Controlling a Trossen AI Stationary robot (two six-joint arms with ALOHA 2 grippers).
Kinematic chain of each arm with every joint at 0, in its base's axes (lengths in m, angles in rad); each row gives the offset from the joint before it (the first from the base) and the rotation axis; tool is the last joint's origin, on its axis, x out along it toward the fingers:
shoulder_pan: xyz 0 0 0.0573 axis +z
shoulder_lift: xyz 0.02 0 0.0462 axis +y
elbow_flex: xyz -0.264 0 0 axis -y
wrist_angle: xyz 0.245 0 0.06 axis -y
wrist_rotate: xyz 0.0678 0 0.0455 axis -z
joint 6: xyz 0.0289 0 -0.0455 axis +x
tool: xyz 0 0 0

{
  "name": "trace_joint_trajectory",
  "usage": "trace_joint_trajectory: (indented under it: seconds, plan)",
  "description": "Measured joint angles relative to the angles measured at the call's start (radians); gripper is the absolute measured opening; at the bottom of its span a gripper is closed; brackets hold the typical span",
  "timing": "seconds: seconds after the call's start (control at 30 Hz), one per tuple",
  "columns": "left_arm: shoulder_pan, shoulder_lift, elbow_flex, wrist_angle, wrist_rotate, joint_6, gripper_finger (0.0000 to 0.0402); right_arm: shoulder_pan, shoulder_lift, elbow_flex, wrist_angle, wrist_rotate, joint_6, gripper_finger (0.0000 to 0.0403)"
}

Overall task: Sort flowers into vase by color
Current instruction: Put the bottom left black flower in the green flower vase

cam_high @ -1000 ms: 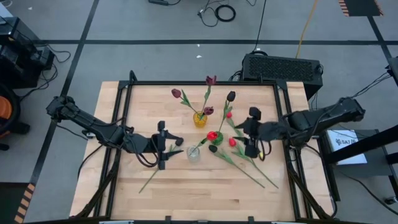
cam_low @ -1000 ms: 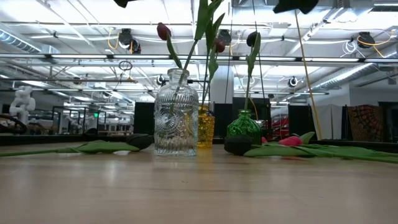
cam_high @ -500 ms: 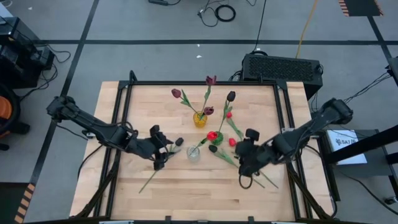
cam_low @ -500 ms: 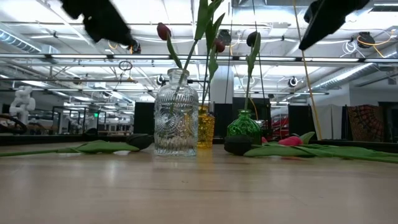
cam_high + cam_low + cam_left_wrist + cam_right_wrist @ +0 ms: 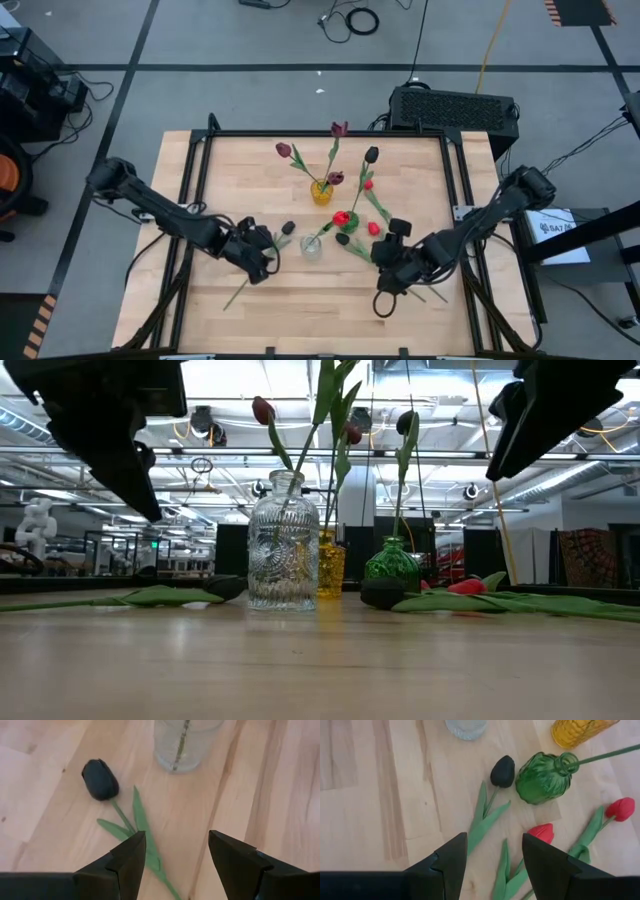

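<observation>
Hovering low over the wooden table (image 5: pixel 200 310), the left gripper (image 5: pixel 262 262) hung just beside the clear glass vase (image 5: pixel 311 247), its fingers (image 5: pixel 131 857) partly open and holding nothing. Between and just beyond those fingers, in the left wrist view, lay a near-black tulip (image 5: pixel 100 779) on the bare wood, its green stem and leaves running back toward the gripper, and the clear vase stood close past the flower head with one thin stem inside it.

The right gripper (image 5: pixel 385 268) hung over the table's right half, near the loose flowers, its fingers (image 5: pixel 451 857) likewise partly open and empty. Its wrist view showed a second near-black tulip (image 5: pixel 502 771) lying just beside the green glass vase (image 5: pixel 539 779), which held a single green stem, and two red tulips (image 5: pixel 541 832) lying flat near that vase. A yellow vase (image 5: pixel 321 192) stood toward the table's far side, holding maroon-headed flowers (image 5: pixel 285 151) that leaned outward. In the low view the clear vase (image 5: pixel 283 545) stood nearest, the yellow and green ones behind it.

No brand or label on the vases or flowers could be read. A white sheet (image 5: pixel 552 225) beside the table on the right carried dark print too small to make out.
</observation>
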Motion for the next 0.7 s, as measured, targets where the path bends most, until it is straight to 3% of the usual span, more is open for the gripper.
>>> trace_joint_trajectory:
  seconds: [0.4,0.7]
  plan:
    - [-0.007,0.021,0.000,0.044,-0.029,0.010,0.0223,-0.010,0.004,-0.108,-0.152,-0.007,0.134,0.0183]
    - [-0.007,0.027,0.000,0.026,-0.054,-0.034,0.0223,-0.055,-0.052,-0.245,0.018,-0.008,0.133,0.0183]
